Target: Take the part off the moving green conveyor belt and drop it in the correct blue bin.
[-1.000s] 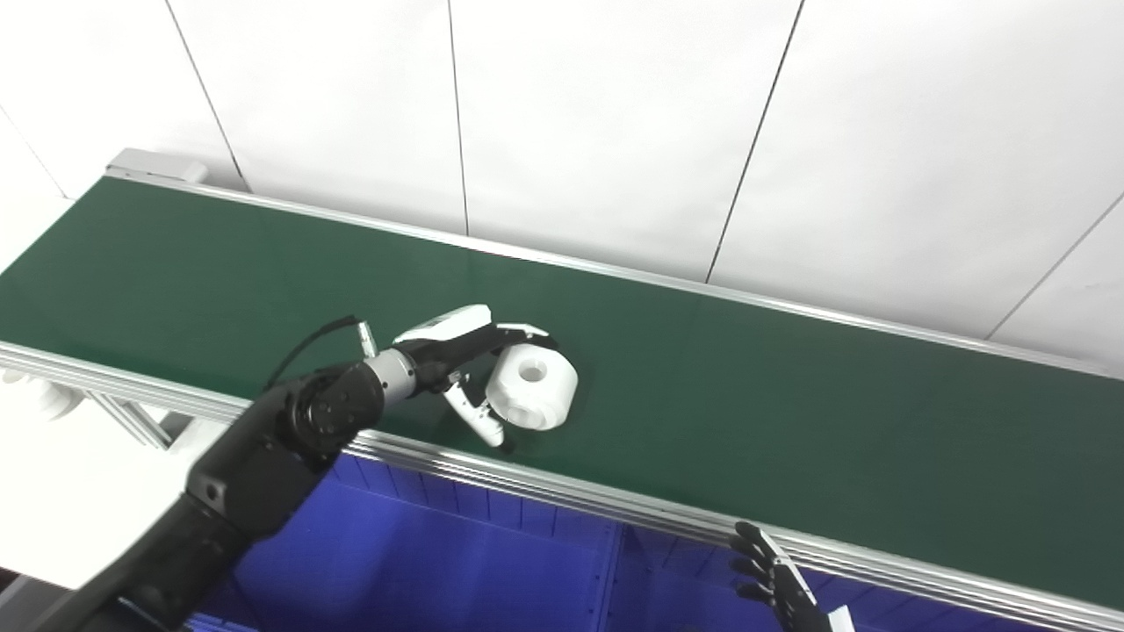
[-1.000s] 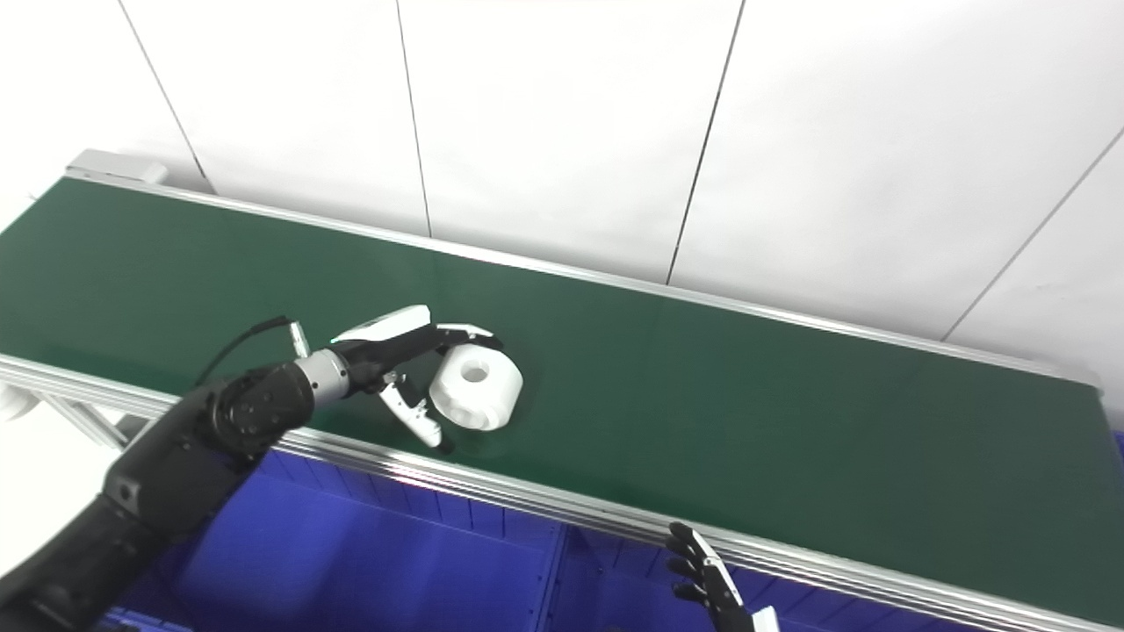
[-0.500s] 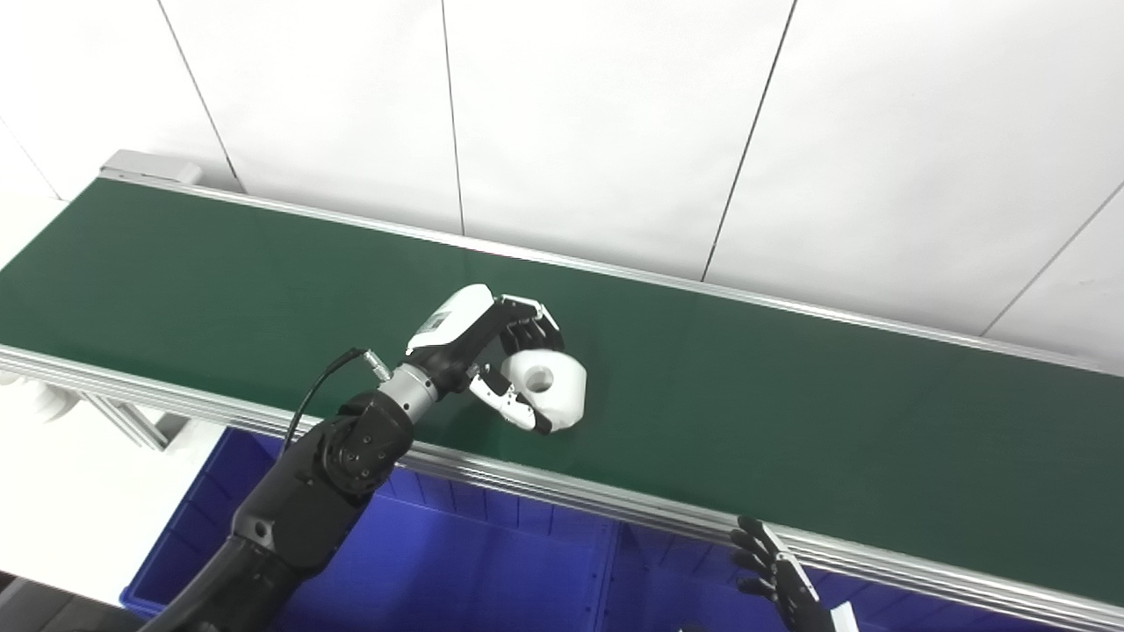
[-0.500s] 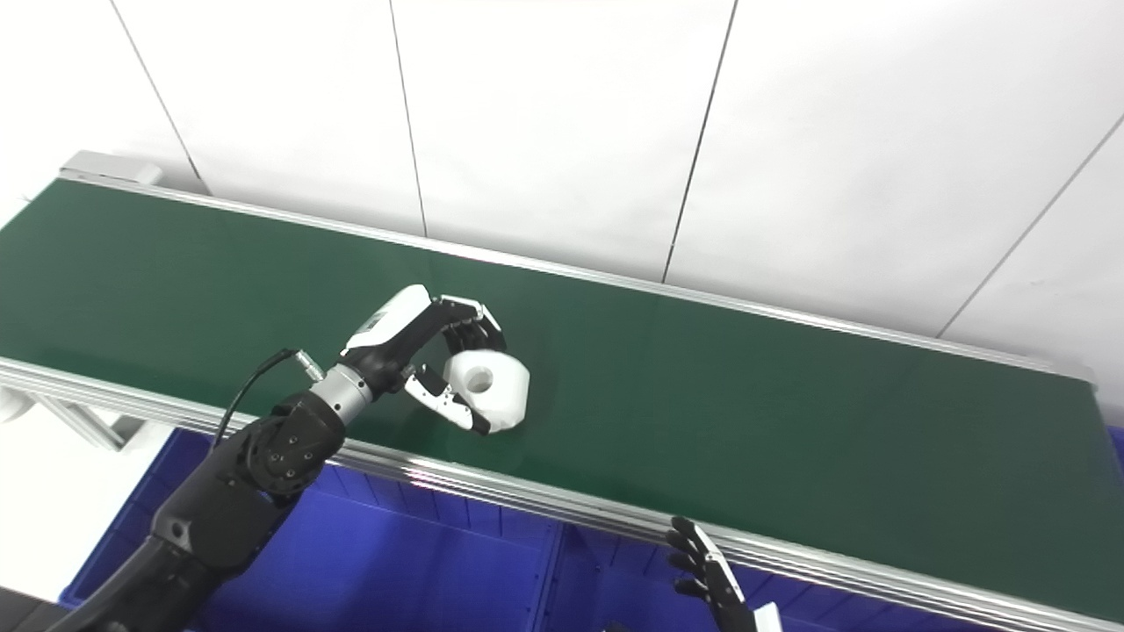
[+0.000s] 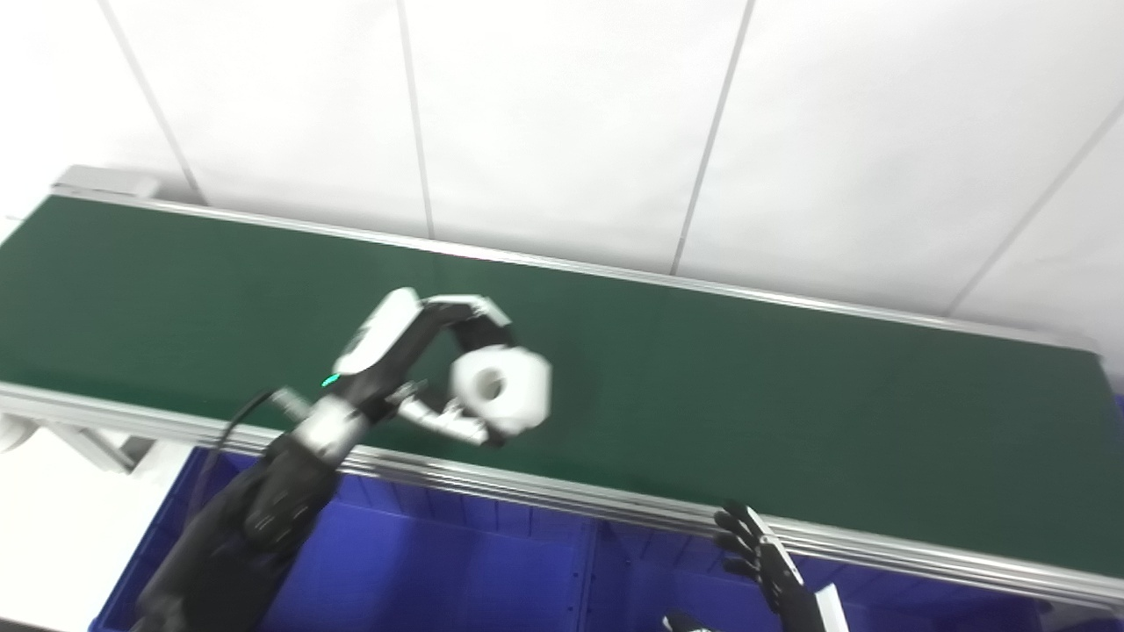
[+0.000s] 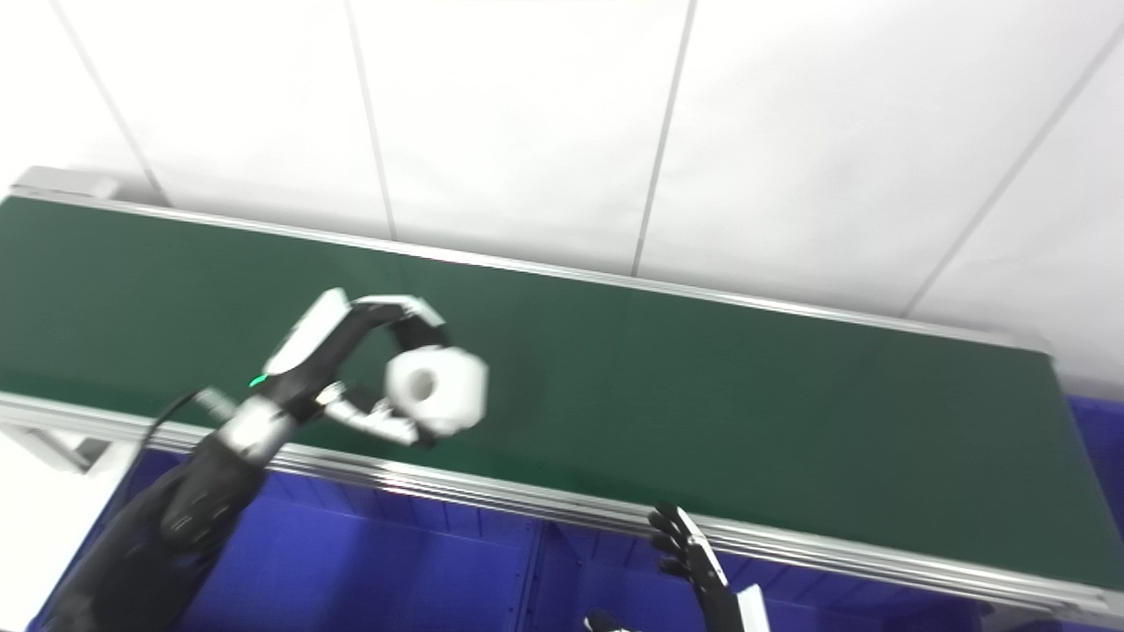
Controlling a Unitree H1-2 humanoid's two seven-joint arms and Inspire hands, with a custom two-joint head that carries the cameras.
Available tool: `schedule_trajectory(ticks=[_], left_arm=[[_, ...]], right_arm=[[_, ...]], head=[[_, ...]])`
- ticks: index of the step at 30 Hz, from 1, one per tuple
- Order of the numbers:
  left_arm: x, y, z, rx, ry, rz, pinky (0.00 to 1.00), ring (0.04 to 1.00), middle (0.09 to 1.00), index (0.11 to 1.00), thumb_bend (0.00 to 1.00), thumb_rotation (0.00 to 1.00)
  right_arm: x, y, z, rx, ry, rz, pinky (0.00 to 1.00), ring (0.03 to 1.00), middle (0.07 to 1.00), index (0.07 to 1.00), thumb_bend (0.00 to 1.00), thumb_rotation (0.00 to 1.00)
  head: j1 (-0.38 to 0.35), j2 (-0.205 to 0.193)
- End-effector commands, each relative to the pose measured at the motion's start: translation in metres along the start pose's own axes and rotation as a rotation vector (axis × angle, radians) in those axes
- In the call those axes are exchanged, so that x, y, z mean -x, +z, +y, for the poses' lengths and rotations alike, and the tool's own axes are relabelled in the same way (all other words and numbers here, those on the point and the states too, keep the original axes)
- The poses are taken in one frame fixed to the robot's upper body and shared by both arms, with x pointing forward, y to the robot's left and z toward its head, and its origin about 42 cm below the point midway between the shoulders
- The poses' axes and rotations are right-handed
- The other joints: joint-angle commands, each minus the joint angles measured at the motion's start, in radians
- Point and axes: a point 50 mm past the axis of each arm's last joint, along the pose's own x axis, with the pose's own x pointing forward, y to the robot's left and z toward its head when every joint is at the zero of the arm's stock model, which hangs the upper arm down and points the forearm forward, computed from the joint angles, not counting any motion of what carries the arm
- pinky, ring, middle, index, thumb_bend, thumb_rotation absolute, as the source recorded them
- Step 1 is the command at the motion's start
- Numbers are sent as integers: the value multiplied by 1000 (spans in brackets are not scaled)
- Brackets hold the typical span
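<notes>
A white cylindrical part [image 5: 505, 388] with a hole through its middle is held in my left hand [image 5: 421, 360], whose fingers and thumb are closed around it. The hand holds it lifted above the near half of the green conveyor belt [image 5: 746, 412]. The part also shows in the right eye view [image 6: 439, 391]. My right hand [image 5: 764, 562] is low at the bottom edge, below the belt's near rail, fingers spread and empty. Blue bins [image 5: 457, 570] lie below the belt's near rail.
A silver rail [image 5: 615, 505] runs along the belt's near edge. A divider wall [image 5: 584, 579] splits the blue bins into left and right sections. White wall panels stand behind the belt.
My left hand closed on the white part and lifted it off the belt, tilting it so its hole faces me. The camera has shifted, moving the whole scene left.
</notes>
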Motion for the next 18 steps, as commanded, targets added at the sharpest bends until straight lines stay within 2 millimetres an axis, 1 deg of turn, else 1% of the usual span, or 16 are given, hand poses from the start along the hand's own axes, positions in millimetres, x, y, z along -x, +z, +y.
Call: schedule_trajectory(ticks=[1, 5, 8, 12, 13, 16, 18], left_arm=[[16, 8, -1, -16, -49, -54, 426, 425, 485, 535, 499, 0], [44, 14, -22, -18, -199, -22, 445, 432, 497, 518, 500, 0], [55, 12, -31, -40, -328, -10, 438, 420, 502, 527, 497, 0], [58, 5, -36, -53, -448, 21, 471, 442, 508, 500, 499, 0], [58, 4, -37, -62, -477, 31, 496, 454, 509, 488, 500, 0], [57, 0, -38, -76, -570, 104, 524, 467, 509, 481, 500, 0], [56, 0, -40, -73, -634, 163, 514, 450, 510, 494, 499, 0]], right_arm=[[-2, 13, 4, -15, -10, -35, 756, 824, 855, 893, 736, 388], [-3, 15, 5, -6, -9, -43, 747, 818, 852, 888, 746, 408], [-4, 18, 7, -5, -7, -47, 743, 817, 852, 889, 746, 421], [-4, 21, 9, -12, -4, -44, 740, 817, 852, 890, 749, 426], [-4, 22, 10, -12, -4, -43, 741, 817, 852, 891, 749, 426], [-5, 24, 10, -8, -3, -41, 744, 818, 853, 892, 747, 431], [-5, 26, 10, -12, -2, -39, 751, 820, 855, 893, 746, 428]], head=[[-30, 14], [-51, 34], [-59, 53], [-62, 66], [-62, 69], [-60, 78], [-56, 87]])
